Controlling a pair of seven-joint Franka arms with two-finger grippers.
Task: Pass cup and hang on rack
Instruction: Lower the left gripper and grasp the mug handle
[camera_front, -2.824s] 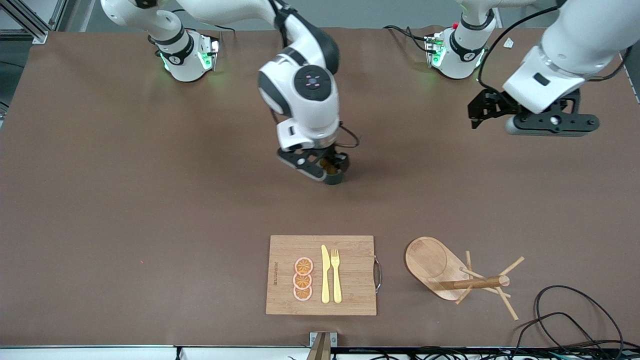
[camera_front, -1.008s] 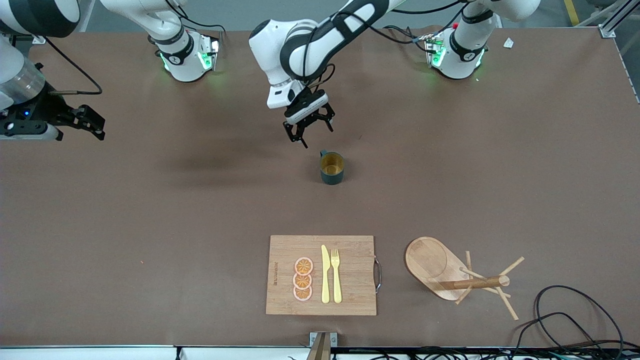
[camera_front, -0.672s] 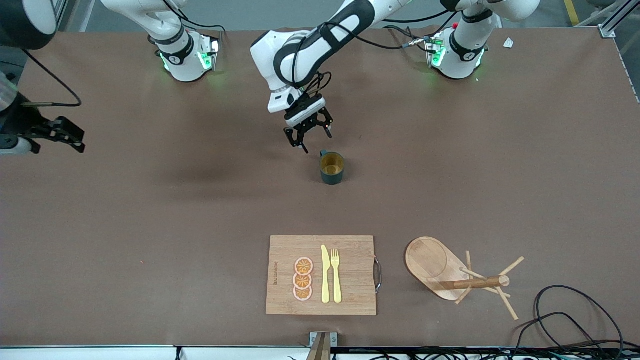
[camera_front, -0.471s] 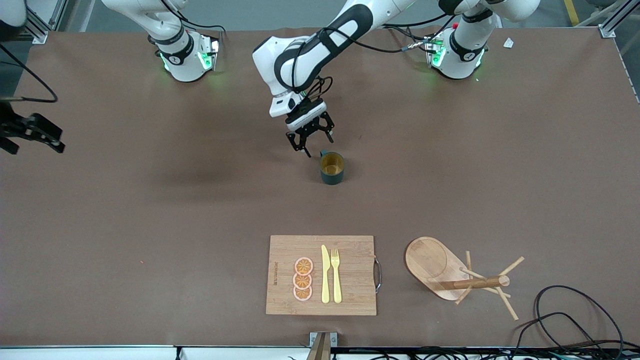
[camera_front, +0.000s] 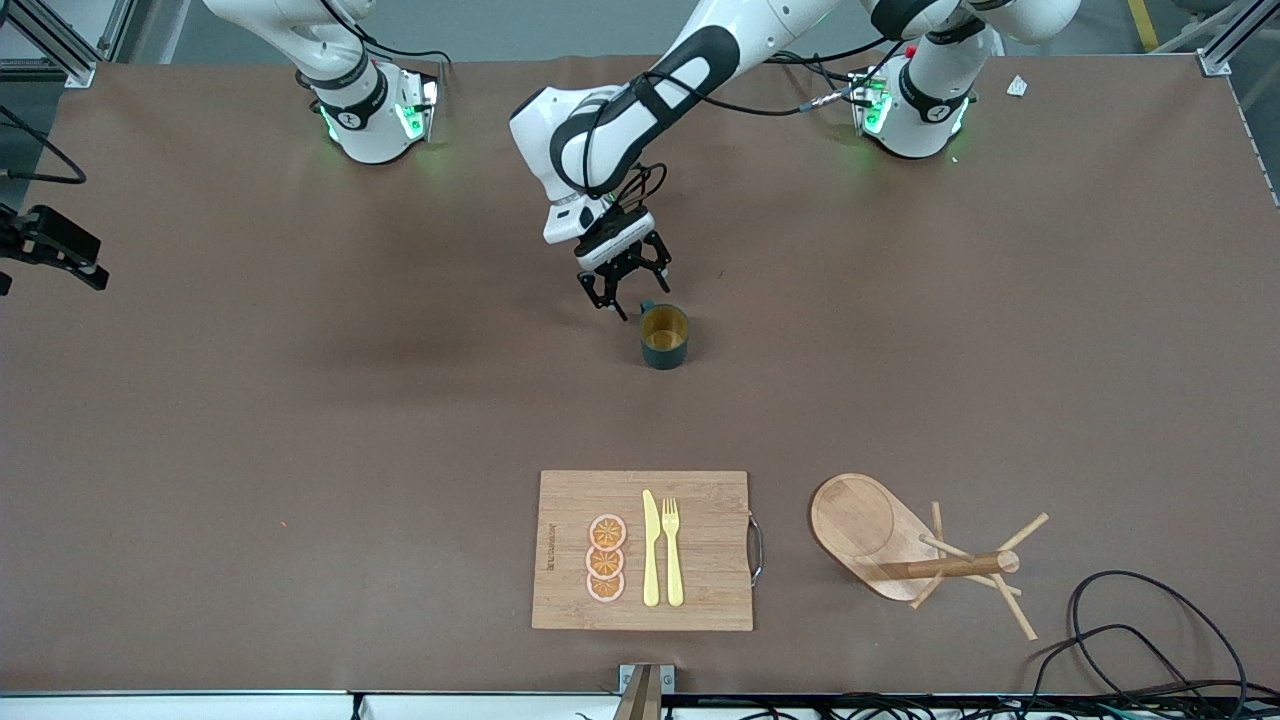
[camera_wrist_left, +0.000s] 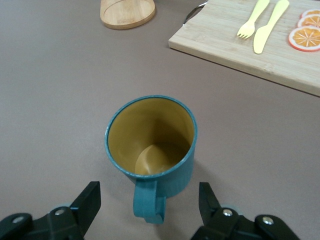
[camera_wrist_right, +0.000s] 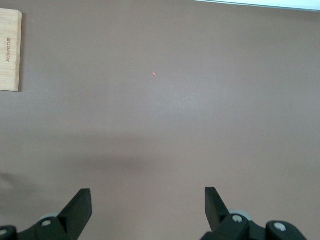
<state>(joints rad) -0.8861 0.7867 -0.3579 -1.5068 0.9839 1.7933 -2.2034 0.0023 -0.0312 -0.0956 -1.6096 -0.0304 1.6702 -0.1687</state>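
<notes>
The cup (camera_front: 663, 335), dark teal with a mustard-yellow inside, stands upright on the table near its middle. My left gripper (camera_front: 627, 292) is open just beside the cup, on the side toward the robots' bases. In the left wrist view the cup (camera_wrist_left: 150, 142) fills the middle, and its handle (camera_wrist_left: 149, 202) points at my left gripper (camera_wrist_left: 149, 200), between the two spread fingers without touching them. The rack (camera_front: 900, 545) is near the front edge toward the left arm's end. My right gripper (camera_front: 85, 265) is open and empty at the right arm's end of the table; it also shows in the right wrist view (camera_wrist_right: 148, 200).
A bamboo cutting board (camera_front: 643, 550) with a yellow knife, a yellow fork and orange slices lies near the front edge, beside the rack. Black cables (camera_front: 1130, 620) lie at the front corner toward the left arm's end. The right wrist view shows bare brown table and the board's corner (camera_wrist_right: 10, 50).
My right gripper has let go of the cup and drawn back to its end of the table. My left gripper has come in and moved down close to the cup's handle.
</notes>
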